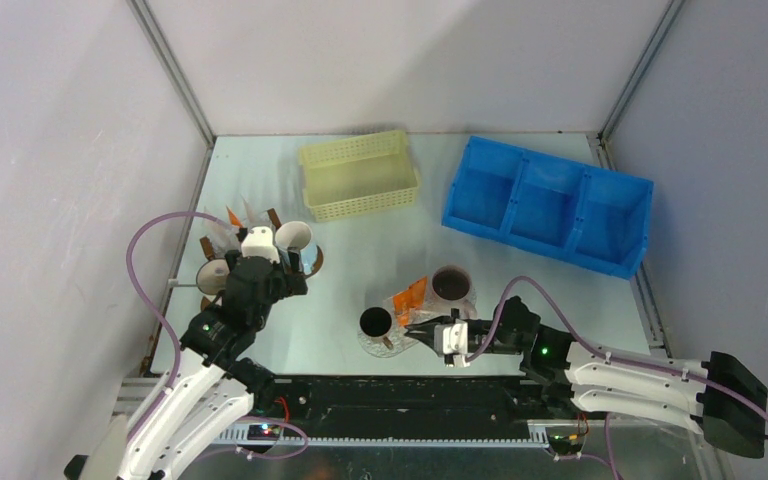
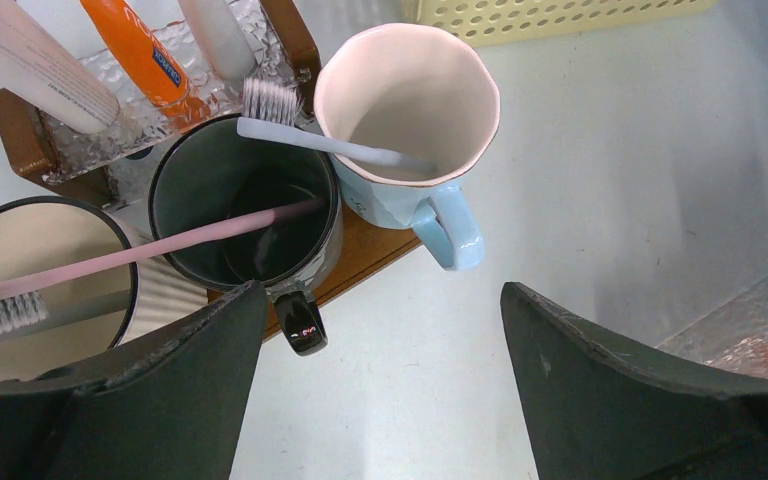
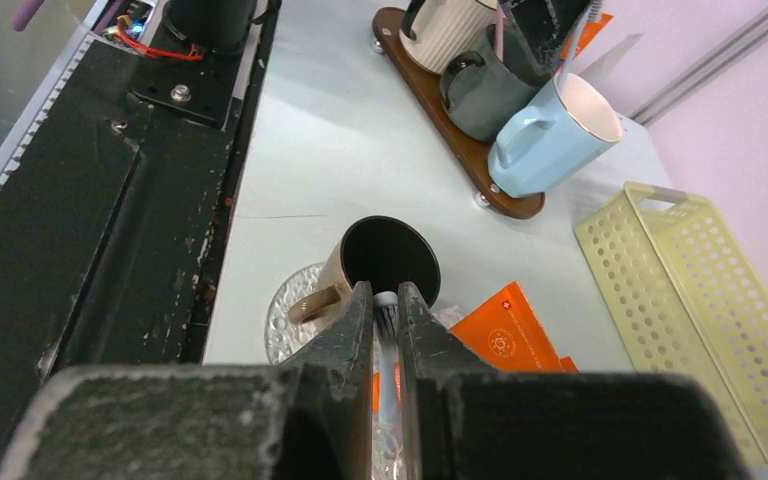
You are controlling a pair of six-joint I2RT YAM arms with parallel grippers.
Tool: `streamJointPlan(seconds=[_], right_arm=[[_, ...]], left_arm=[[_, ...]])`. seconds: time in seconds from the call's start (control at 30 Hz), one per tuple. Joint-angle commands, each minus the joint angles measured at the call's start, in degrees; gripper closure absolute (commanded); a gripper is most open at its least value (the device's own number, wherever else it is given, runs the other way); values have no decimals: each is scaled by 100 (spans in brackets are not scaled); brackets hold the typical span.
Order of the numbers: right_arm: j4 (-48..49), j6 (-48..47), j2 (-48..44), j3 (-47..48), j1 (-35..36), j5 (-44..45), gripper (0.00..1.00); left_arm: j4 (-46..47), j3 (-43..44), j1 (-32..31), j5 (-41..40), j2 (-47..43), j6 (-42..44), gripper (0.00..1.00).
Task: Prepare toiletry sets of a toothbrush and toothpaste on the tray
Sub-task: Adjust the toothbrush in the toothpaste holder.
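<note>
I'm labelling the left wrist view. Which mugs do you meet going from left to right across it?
cream ribbed mug → black mug → pale blue mug

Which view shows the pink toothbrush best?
The left wrist view: nearly the whole pink toothbrush shows up close, bristles included, its handle end inside the black mug. The right wrist view shows only a short piece of its handle, far off. In the top view, the left arm hides it.
</note>
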Motion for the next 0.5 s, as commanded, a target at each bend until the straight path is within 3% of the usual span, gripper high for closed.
streamJointPlan(seconds=[0.0, 0.47], right_arm=[[832, 284, -94, -208, 49, 292, 100], [1901, 411, -98, -671, 150, 779, 100]], left_arm=[[60, 126, 34, -114, -2, 127, 7], [99, 109, 34, -71, 121, 140, 6]])
